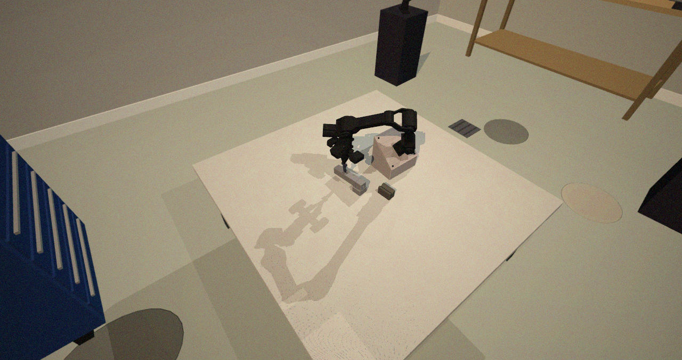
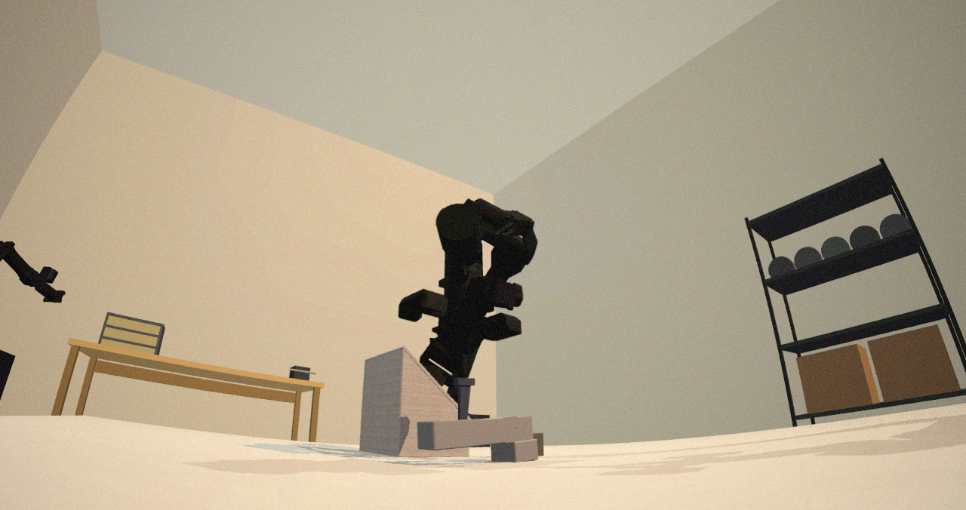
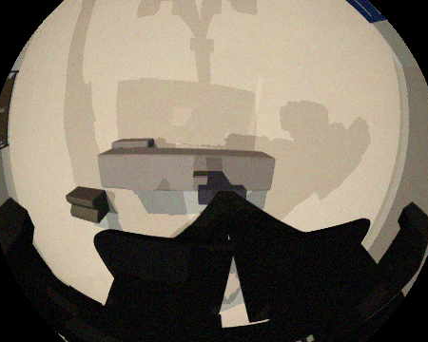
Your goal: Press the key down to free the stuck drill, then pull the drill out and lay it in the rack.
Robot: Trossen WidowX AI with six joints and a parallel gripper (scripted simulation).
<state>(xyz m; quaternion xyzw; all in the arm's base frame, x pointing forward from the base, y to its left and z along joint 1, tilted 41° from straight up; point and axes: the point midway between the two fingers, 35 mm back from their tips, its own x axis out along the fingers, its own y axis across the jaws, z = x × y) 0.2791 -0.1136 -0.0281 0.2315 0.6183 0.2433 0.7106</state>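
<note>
The wedge block (image 1: 383,160) (image 2: 398,406) stands behind the long bar (image 1: 350,177) (image 2: 472,432) (image 3: 185,171) — a gap between.

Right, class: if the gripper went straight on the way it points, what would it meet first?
Most likely the top of the purple peg, just below the gripper; whether they already touch is unclear.
</note>
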